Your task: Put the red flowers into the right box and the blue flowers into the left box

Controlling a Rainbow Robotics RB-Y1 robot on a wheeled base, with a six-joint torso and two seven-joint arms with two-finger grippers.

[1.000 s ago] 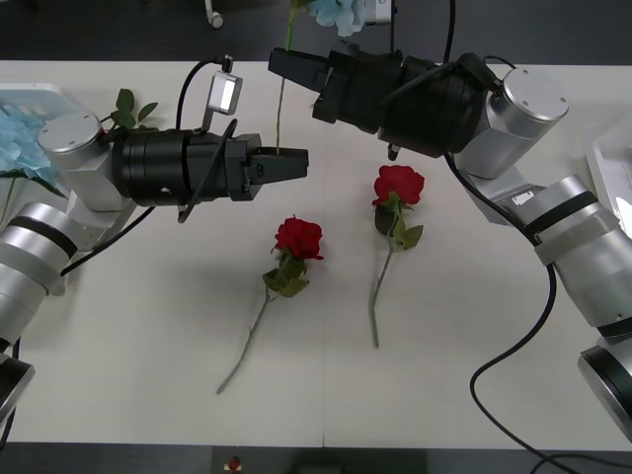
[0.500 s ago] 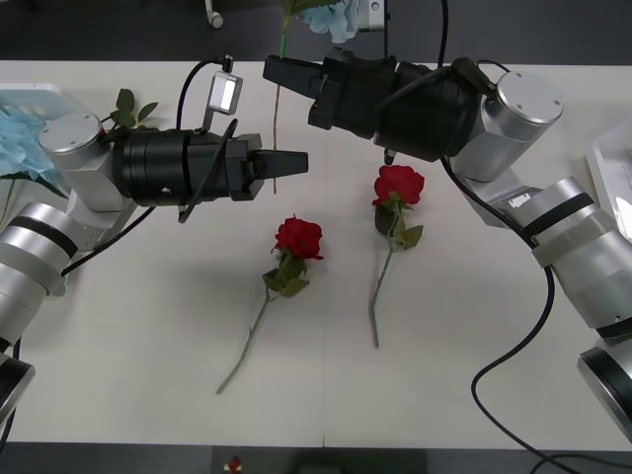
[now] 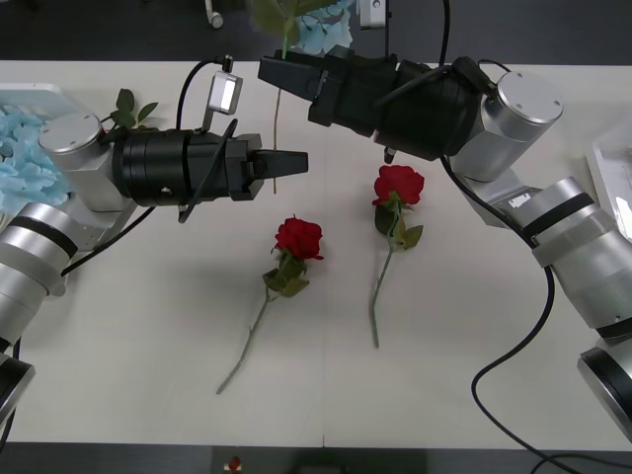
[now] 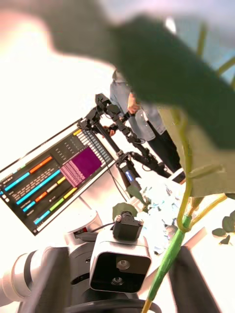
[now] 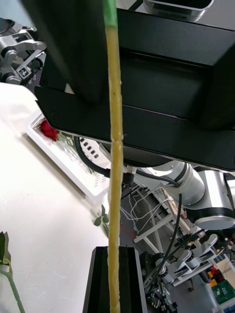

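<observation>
Front view: the right hand [image 3: 269, 69] has opened around the upper stem of a blue hydrangea [image 3: 316, 25], its pale head up at the far edge of the desk [image 3: 444, 375] and its long stem [image 3: 276, 123] hanging nearly straight down. The left hand [image 3: 296, 161] points across from the robot's left, its black fingers drawn close together with the stem crossing between them behind their tips; I cannot tell from here whether they pinch it. In the left wrist view the stem [image 5: 113, 161] runs lengthwise between that hand's fingers, crosswise to its reach, which suits a handover.

The left box [image 3: 25, 99], with blue blooms already in it, lies at the desk's left edge, so the left arm is much the nearer carrier. Two red roses [image 3: 298, 238] [image 3: 398, 184] lie on the desk below the hands, stems trailing toward the robot; the right box [image 3: 612, 173] sits at the right edge.
</observation>
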